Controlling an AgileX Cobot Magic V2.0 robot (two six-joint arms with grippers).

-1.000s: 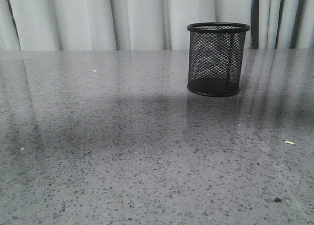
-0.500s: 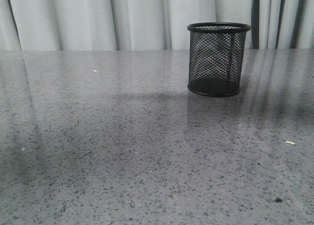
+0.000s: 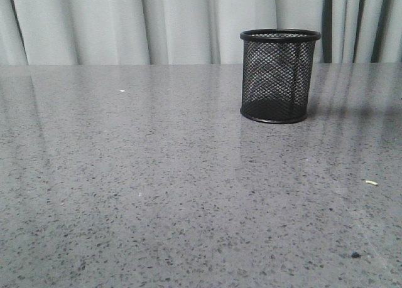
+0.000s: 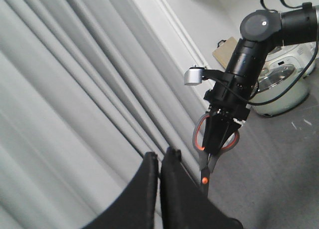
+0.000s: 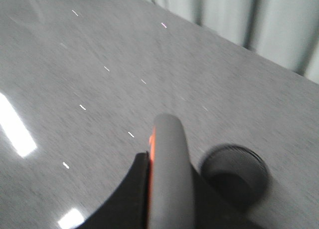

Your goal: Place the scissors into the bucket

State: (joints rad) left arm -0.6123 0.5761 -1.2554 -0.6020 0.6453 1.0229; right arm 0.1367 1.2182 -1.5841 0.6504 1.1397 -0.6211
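Observation:
The bucket (image 3: 279,74), a black wire-mesh cup, stands upright on the grey table at the back right; nothing shows inside it. Neither gripper shows in the front view. In the left wrist view my right gripper (image 4: 219,134) is shut on the handles of the scissors (image 4: 204,161), which hang blades down in the air. In the right wrist view the grey, orange-lined scissors handle (image 5: 167,179) sits between the fingers, and the blurred bucket (image 5: 234,176) lies below and beside it. My left gripper (image 4: 160,156) is shut and empty, raised and facing the curtain.
A grey curtain (image 3: 125,24) hangs behind the speckled table (image 3: 157,194). A pale crumb (image 3: 371,182) and a dark speck (image 3: 355,255) lie at the front right. A white appliance (image 4: 281,84) stands beyond the right arm in the left wrist view.
The dark shadow band across the middle of the table has drifted right and faded; only a faint shadow remains right of the bucket. The bucket stays put.

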